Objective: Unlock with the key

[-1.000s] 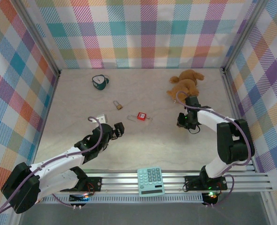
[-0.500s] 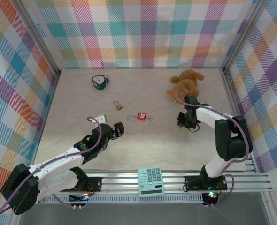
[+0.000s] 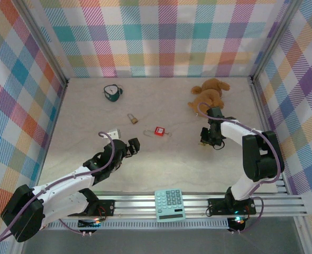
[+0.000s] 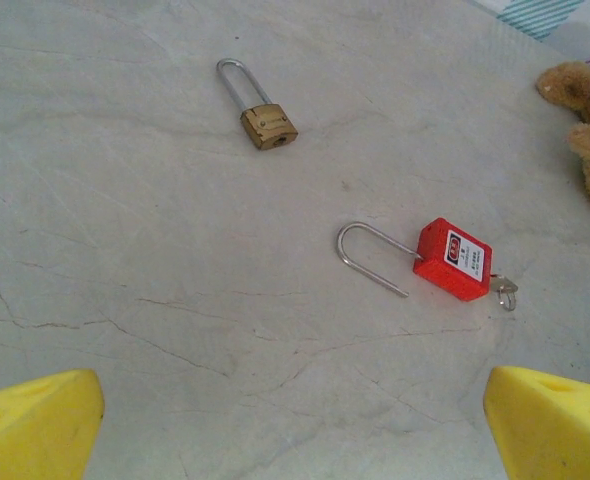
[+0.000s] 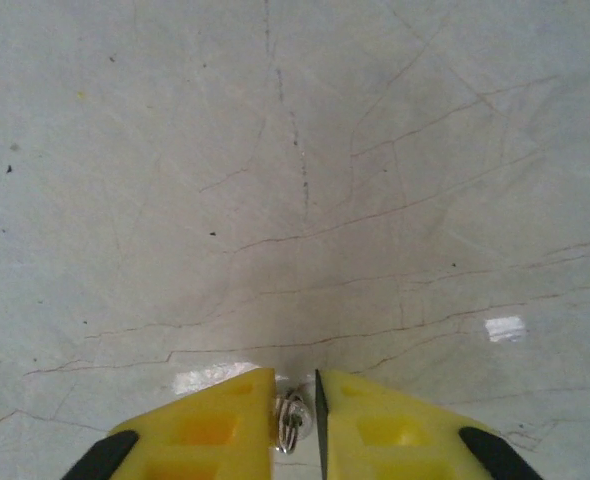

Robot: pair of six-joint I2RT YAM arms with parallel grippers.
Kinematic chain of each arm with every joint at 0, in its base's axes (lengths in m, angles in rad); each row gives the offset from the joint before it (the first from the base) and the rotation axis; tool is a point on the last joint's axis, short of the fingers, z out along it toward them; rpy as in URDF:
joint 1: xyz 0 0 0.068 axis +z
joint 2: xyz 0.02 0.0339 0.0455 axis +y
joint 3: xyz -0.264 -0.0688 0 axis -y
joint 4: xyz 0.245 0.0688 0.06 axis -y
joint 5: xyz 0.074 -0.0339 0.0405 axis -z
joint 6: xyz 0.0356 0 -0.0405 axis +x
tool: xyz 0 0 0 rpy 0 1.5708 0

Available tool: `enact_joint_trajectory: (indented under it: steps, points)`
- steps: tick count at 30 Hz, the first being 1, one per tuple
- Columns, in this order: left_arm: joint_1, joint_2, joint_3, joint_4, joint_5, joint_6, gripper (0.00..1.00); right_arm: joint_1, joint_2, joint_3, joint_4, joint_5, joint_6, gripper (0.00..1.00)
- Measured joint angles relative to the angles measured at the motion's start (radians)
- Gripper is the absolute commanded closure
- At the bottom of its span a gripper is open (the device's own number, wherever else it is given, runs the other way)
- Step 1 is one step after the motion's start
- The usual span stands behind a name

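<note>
The right gripper [image 5: 295,378] has barely shifted — nearly closed, closing around what seems the key [image 5: 291,422]; the left gripper [image 4: 293,392] stays wide, empty — insertion likely next.

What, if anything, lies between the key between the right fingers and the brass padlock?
The red padlock lies roughly on the straight line from the key, between the right gripper's fingers, to the brass padlock. Nothing else visible intervenes.
</note>
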Motion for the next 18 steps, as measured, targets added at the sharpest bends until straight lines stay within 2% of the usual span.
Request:
enact_joint_trajectory:
  steps: [8, 18]
  points:
    - [0.000, 0.004, 0.000, 0.000, 0.000, 0.000, 0.03, 0.003, -0.003, 0.001, -0.010, 0.009, 0.000, 0.93]
    - [0.000, 0.019, 0.009, -0.014, 0.000, 0.031, 0.00, 0.072, -0.115, 0.028, -0.043, 0.004, -0.001, 0.94]
